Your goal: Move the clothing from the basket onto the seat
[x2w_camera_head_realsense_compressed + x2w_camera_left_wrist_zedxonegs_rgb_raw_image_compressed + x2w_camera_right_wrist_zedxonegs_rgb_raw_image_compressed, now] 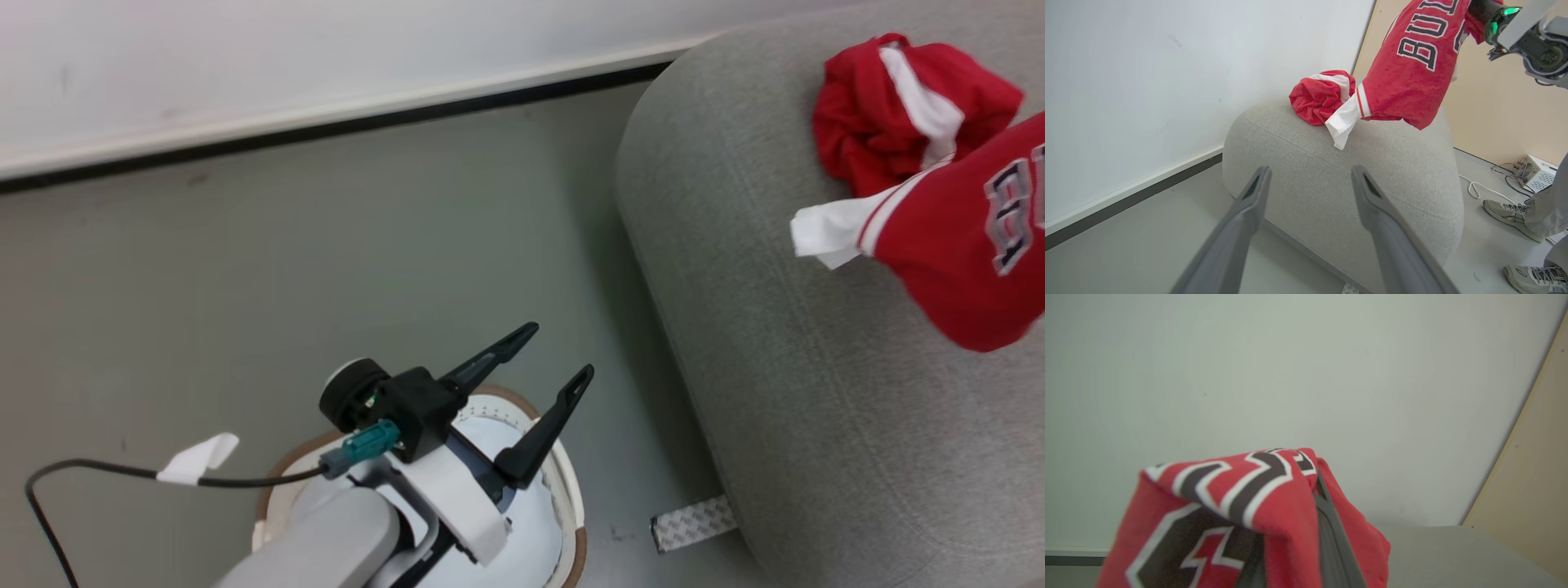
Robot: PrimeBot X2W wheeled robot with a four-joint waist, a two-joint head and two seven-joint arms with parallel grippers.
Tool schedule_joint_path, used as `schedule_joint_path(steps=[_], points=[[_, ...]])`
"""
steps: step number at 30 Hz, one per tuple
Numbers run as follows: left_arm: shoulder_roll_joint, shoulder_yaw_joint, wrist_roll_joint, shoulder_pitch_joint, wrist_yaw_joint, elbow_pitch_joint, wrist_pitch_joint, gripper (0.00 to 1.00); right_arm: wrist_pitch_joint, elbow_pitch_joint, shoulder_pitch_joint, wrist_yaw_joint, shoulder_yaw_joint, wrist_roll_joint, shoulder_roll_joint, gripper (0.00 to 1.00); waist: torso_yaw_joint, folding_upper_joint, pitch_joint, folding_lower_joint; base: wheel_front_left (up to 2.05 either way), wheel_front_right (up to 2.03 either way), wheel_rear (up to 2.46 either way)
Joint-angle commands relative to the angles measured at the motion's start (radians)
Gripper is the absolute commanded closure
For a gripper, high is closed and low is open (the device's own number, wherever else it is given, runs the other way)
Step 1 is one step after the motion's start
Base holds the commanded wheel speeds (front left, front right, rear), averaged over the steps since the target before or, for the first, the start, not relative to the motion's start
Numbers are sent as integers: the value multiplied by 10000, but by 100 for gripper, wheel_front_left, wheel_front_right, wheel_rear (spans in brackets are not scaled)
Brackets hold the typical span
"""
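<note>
1. While pinched only by a fold between the pressed-together fingers of the right gripper (1326, 526), could slip free too soon: soft red jersey with white trim and dark lettering (963, 245), hanging below that gripper over the large grey woven-fabric seat (775, 392). Cannot tell if touching the cushion at its lowest fold or hanging clear.
2. Drapes over the right gripper's own fingers in the wrist view. On opening, may cling there and get dragged back off the seat on lifting away. Worth a clear downward lay before letting go.
3. Watch the crumpled red piece with a broad white stripe (898, 106), lying on the seat just beside the hanging jersey, below and beyond the right gripper. Sits close to the rounded far edge by the wall, so easily rolled off to the floor by a push from the descending cloth.
4. Left gripper (559, 349): spread wide, empty, hovering directly above the white perforated plastic basket with a tan-brown rim band (571, 490). Hides part of the basket's inside behind its own forearm, but the rest shows no clothing, so it looks empty. Risk of knocking the rim or tipping the basket on a blind dip.
5. Mind the person's grey shoes (1508, 210) and the white floor cable (1478, 190), near the seat, well beyond the left gripper and below the right gripper's arm. Risk of contact on a wide swing.
</note>
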Motion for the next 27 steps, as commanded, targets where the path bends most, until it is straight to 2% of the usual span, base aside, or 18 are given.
schedule_joint_path(steps=[1,4,10,19,22,26,27], points=[[123,39,211,-91,15,-72,-1,0,18,193,-225,-23,-140,132,-152,100,302,-1,437,-1,0,0,0],[343,102,229,-197,56,-292,99,0,32,873,-670,-23,-506,301,-590,100,457,-1,856,-1,0,0,0],[830,225,316,-440,114,-788,374,0,597,1978,-1560,-23,-1067,-232,-837,100,682,-1,1732,-1,0,0,0],[1306,493,421,-766,252,-1384,568,0,2145,4413,-2272,-23,-1551,-1286,-1413,100,1186,-1,2785,-1,0,0,0],[1342,525,380,-762,266,-1387,500,0,2680,5181,-2404,-23,-1694,-1609,-1372,100,1244,-1,2844,-1,0,0,0],[1319,533,307,-753,283,-1298,403,0,3307,5847,-2565,-23,-1663,-1673,-1145,64,1248,-1,2775,-1,0,0,0],[1311,534,290,-744,290,-1266,407,0,3340,5898,-2619,-23,-1644,-1722,-1142,60,1234,-1,2734,-1,0,0,0]])
